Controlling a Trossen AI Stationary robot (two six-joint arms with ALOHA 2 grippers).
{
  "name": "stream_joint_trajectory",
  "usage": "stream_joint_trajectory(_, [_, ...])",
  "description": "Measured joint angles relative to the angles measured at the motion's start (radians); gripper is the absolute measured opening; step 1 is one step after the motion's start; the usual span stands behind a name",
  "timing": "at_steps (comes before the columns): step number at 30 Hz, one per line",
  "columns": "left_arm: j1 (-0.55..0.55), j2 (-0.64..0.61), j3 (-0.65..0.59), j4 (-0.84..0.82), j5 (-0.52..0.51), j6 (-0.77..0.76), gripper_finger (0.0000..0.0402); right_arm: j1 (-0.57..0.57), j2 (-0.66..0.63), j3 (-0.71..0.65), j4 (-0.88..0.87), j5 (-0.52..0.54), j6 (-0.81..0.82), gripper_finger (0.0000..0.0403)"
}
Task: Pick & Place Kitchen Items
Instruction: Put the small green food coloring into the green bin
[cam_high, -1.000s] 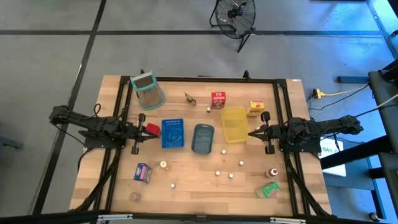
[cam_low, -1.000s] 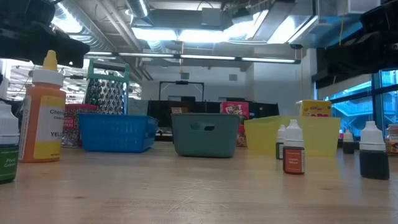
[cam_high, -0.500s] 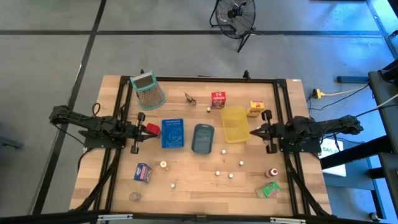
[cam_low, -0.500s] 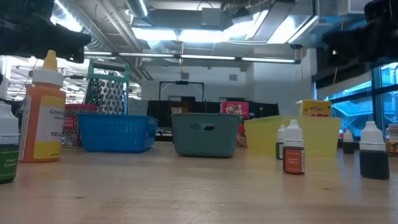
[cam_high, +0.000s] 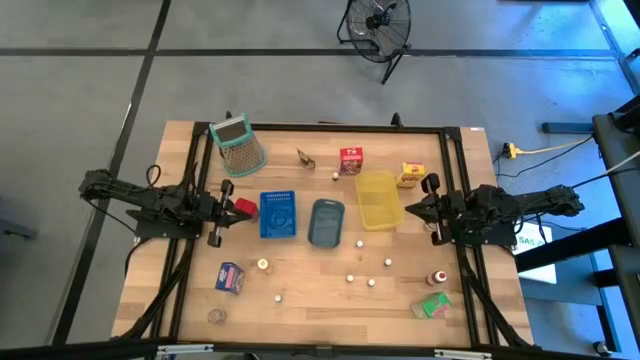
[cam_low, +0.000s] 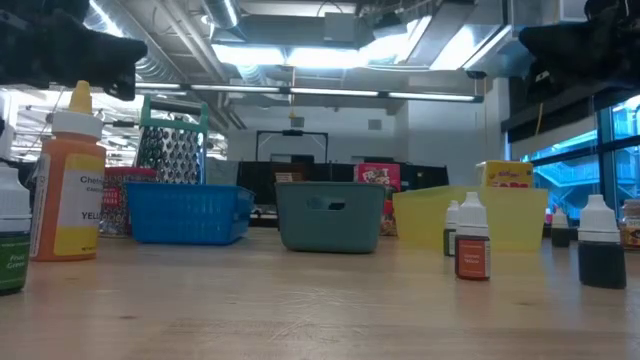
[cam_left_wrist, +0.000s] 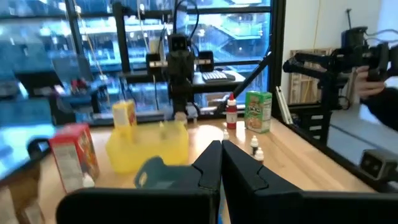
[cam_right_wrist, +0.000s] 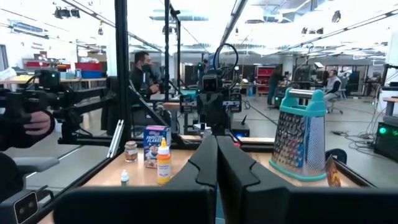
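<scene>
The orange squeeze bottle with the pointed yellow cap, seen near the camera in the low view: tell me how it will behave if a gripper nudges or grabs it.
The orange squeeze bottle stands tall and narrow, so a high nudge would probably tip it. Its rounded body suggests it would roll once down. The sides look like soft plastic and may give under a firm pinch.

Both arms are stretched level from the tabletop's opposite side edges, pointed inward toward each other. The left end effector is held above the left part of the tabletop with its two dark fingers pressed together, nothing between them. The right end effector is held above the right part, likewise with its fingers closed flat against each other and nothing gripped. Both wrists are kept roughly horizontal, well apart from one another.
</scene>
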Motion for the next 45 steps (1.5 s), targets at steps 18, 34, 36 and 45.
stream_joint_trajectory(18, [0.0,0.0,0.052,-0.095,-0.085,-0.043,0.0029,0.0,0.159,0.0,0.147,0.083,-0.048,0.0113])
stream_joint_trajectory(34, [0.0,0.136,0.301,-0.321,-0.208,-0.042,0.0152,0.0,0.38,0.0,0.444,0.103,-0.121,0.0163])
stream_joint_trajectory(36, [0.0,0.194,0.366,-0.386,-0.218,-0.042,0.0153,0.0,0.397,0.0,0.474,0.103,-0.137,0.0164])
stream_joint_trajectory(45, [0.0,0.369,0.608,-0.623,-0.251,-0.039,0.0153,0.0,0.421,0.0,0.597,0.103,-0.268,0.0163])
